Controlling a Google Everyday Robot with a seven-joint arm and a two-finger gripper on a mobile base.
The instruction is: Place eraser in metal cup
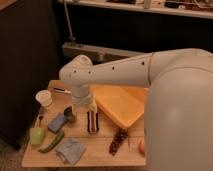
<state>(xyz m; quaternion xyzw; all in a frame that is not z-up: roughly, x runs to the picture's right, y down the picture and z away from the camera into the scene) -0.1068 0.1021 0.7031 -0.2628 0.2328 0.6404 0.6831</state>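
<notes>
The metal cup [70,115] stands on the wooden table [100,152], left of centre. The eraser [92,121], a dark oblong block with red and white stripes, lies flat just right of the cup. My white arm reaches in from the right and bends down over them. My gripper [81,107] hangs below the wrist, well above the table between the cup and the eraser, mostly hidden by the arm. I cannot tell whether it touches either one.
A large orange tray [122,104] lies to the right. A white cup [44,98], a blue sponge [57,121], a green cup [36,135], a green pepper [52,141], a blue cloth [71,150] and dark grapes [118,140] surround the work spot.
</notes>
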